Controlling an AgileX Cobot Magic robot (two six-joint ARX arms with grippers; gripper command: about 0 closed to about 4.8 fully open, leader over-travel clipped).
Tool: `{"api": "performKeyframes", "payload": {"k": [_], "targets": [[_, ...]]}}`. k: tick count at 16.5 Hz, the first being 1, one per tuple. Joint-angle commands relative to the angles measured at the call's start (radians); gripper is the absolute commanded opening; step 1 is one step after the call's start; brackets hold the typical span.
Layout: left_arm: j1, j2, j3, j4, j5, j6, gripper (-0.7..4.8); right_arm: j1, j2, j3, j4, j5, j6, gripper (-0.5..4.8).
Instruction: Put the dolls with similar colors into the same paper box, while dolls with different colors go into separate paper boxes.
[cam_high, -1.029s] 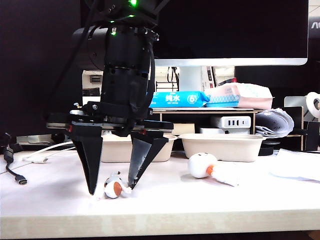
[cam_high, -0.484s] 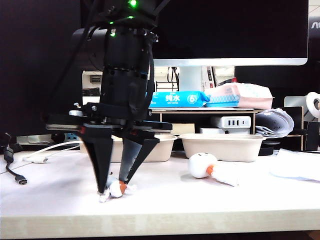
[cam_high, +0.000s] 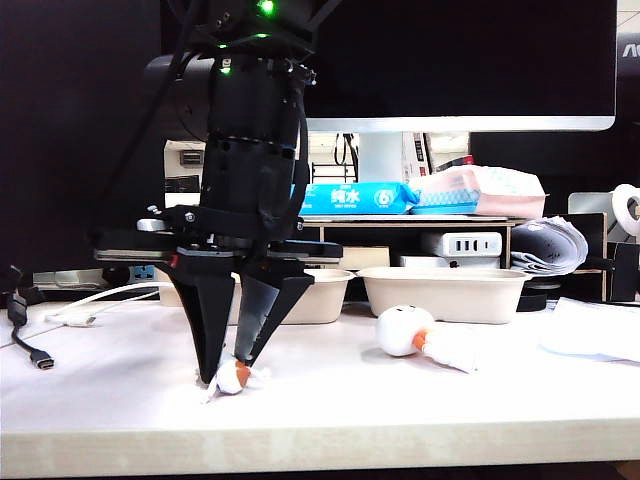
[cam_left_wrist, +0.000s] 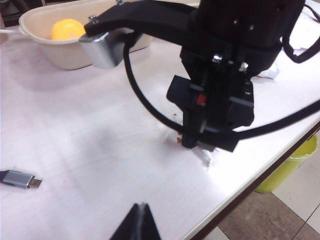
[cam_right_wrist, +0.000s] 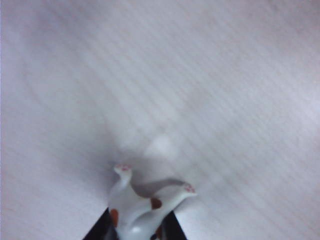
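In the exterior view my right gripper (cam_high: 232, 375) points straight down near the table's front edge, shut on the tiny white doll with brown spots (cam_high: 240, 377). The right wrist view shows that doll (cam_right_wrist: 142, 205) pinched between the two black fingers, resting on the table. A white round-headed doll with an orange beak (cam_high: 405, 330) lies to the right. Two beige paper boxes (cam_high: 445, 296) (cam_high: 322, 296) stand behind. A yellow doll (cam_left_wrist: 67, 28) sits in one box (cam_left_wrist: 35, 27). My left gripper (cam_left_wrist: 141, 207) is shut and empty, hovering apart from the right arm.
A USB cable (cam_high: 30, 350) lies at the left; its plug (cam_left_wrist: 20, 179) is near my left gripper. Tissue packs (cam_high: 355, 197) and a monitor stand behind the boxes. White paper (cam_high: 600, 340) lies at the right. A yellow bin (cam_left_wrist: 292, 165) stands below the table edge.
The right gripper's jaws have come together around the tiny white doll, squeezing it and nudging it slightly. The arm itself stayed in place, and the left arm has not moved.
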Motion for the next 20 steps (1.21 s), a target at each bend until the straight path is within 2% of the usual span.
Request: {"api": "performKeyframes", "payload": {"k": [1, 7, 13, 15, 20], "targets": [[0.0, 0.0, 0.001, 0.012, 0.003, 0.004, -0.05, -0.002, 0.0, -0.001, -0.002, 0.005, -0.004, 0.84], [0.0, -0.042, 0.001, 0.012, 0.003, 0.004, -0.05, -0.006, -0.018, 0.002, 0.004, 0.006, -0.011, 0.84], [0.0, -0.14, 0.001, 0.012, 0.003, 0.004, -0.05, -0.071, -0.108, 0.002, 0.031, 0.046, -0.034, 0.84], [0.0, -0.195, 0.001, 0.016, 0.003, 0.004, -0.05, -0.131, -0.153, 0.002, 0.083, 0.053, -0.057, 0.85], [0.0, -0.191, 0.001, 0.013, 0.003, 0.004, -0.05, -0.295, -0.158, 0.003, 0.238, 0.05, -0.113, 0.85]]}}
